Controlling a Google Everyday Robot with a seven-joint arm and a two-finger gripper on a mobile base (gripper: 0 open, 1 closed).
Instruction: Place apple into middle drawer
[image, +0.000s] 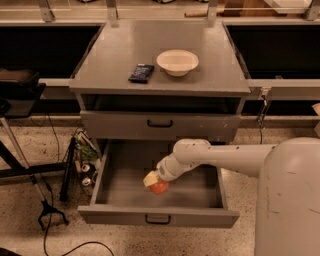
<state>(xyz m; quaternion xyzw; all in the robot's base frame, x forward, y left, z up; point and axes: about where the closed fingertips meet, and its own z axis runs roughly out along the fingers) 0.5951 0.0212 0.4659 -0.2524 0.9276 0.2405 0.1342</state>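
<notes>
The reddish-orange apple (160, 188) is low inside the open middle drawer (120, 185), at or just above its floor near the middle. My gripper (153, 181) reaches down into the tray from the right on a white arm and sits right on top of the apple, covering its upper part. The drawer is pulled out wide, with its small dark loop handle (157, 219) on the front panel.
The upper drawer front (160, 125) with a black handle is closed. On the cabinet top stand a cream-white bowl (177, 62) and a small dark flat packet (141, 73). Cables, cans and a black stand (45, 200) lie on the floor at the left.
</notes>
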